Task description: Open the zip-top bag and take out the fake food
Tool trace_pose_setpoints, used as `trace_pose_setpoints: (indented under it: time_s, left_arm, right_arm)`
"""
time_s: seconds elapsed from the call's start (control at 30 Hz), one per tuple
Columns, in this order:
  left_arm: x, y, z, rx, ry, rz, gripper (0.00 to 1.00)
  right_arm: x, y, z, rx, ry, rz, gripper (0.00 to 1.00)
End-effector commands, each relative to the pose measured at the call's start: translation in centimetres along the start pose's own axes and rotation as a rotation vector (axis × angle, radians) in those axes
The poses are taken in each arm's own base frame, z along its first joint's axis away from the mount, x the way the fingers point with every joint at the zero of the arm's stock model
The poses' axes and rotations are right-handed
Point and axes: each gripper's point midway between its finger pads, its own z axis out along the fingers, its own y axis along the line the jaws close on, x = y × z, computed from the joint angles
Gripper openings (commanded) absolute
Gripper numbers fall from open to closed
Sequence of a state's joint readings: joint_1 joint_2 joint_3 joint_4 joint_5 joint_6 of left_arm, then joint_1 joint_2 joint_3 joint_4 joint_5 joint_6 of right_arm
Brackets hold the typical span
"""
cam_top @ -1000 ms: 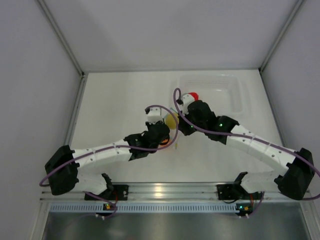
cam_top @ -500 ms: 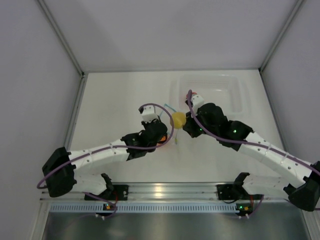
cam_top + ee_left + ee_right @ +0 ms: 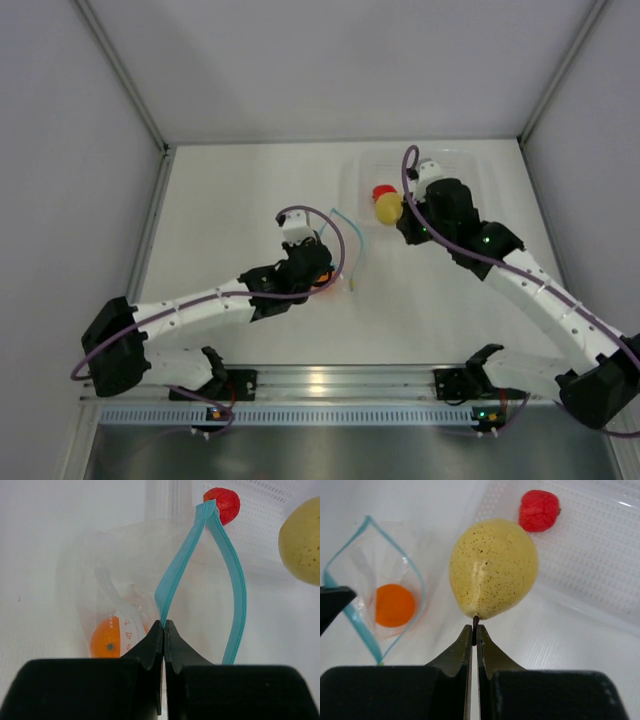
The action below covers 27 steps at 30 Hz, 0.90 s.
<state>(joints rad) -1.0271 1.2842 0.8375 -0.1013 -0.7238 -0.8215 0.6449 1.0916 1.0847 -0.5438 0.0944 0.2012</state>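
Note:
The zip-top bag (image 3: 120, 580) is held up open by its rim, its blue zip strip (image 3: 232, 580) spread in a loop. My left gripper (image 3: 163, 625) is shut on one side of the strip. The orange fruit (image 3: 106, 639) is inside the bag; it also shows in the right wrist view (image 3: 394, 605). My right gripper (image 3: 474, 628) is shut on the stem of the yellow pear (image 3: 494, 569) and holds it in the air near the clear tray's edge; the pear shows in the top view (image 3: 388, 208). The red fruit (image 3: 538, 510) lies in the tray (image 3: 600, 550).
The clear rigid tray (image 3: 460, 170) stands at the back right of the white table. Metal frame posts and grey walls bound the table on both sides. A rail runs along the near edge by the arm bases.
My right gripper has carried the yellow pear from above the bag to the right and back, towards the tray. My left gripper has stayed on the bag's strip.

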Motion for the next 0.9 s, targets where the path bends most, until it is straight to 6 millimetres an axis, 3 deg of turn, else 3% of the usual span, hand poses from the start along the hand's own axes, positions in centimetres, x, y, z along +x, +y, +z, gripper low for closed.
trace_pose_setpoints:
  time_s: [0.0,0.03,0.23,0.3,0.33,0.37,0.4,0.43,0.63,0.73,0.77,0.8,0.87]
  left_arm:
    - [-1.3,-0.1,-0.8,0.024,-0.027,-0.044,0.00]
    - [-1.4,-0.1,-0.9,0.027,-0.026,-0.047,0.00]
    - [-1.0,0.1,-1.1,0.040,-0.010,-0.049,0.00]
    - [-1.0,0.0,-1.3,0.051,-0.003,-0.054,0.00]
    - [-1.1,-0.1,-1.3,0.054,-0.003,-0.057,0.00]
    - [-1.0,-0.2,-1.4,0.065,0.008,-0.056,0.00]
    - [-0.9,-0.4,-1.4,0.072,0.014,-0.060,0.00]
    - [-1.0,-0.6,-1.5,0.082,0.020,-0.059,0.00]
    - [-0.8,-2.1,-2.1,0.153,0.072,-0.042,0.00]
    - [-1.3,-1.8,-2.3,0.145,0.058,-0.036,0.00]
    - [-1.4,-1.7,-2.4,0.143,0.056,-0.034,0.00]
    - [-1.5,-1.6,-2.4,0.143,0.052,-0.034,0.00]
    - [-1.7,-1.7,-2.5,0.143,0.048,-0.037,0.00]
  right_arm:
    - [-2.4,-3.3,1.2,0.073,-0.030,0.026,0.00]
    - [-3.4,-5.2,1.6,0.117,-0.051,0.051,0.00]
    - [-4.5,-13.0,6.0,0.293,-0.017,0.136,0.00]
    - [-3.2,-14.9,8.4,0.309,0.047,0.162,0.00]
    - [-3.8,-16.2,8.9,0.325,0.046,0.176,0.00]
    - [-2.4,-17.4,10.6,0.347,0.096,0.184,0.01]
    - [-2.9,-18.2,11.2,0.363,0.091,0.191,0.06]
    - [-1.7,-19.0,12.8,0.371,0.127,0.204,0.08]
    - [-1.3,-21.3,15.8,0.438,0.146,0.211,0.11]
    - [-1.2,-21.1,15.8,0.422,0.172,0.210,0.29]
    - [-1.5,-20.5,15.5,0.398,0.170,0.212,0.44]
    - [-1.6,-20.3,14.9,0.396,0.181,0.214,0.52]
    - [-3.3,-19.6,13.2,0.405,0.137,0.199,0.57]
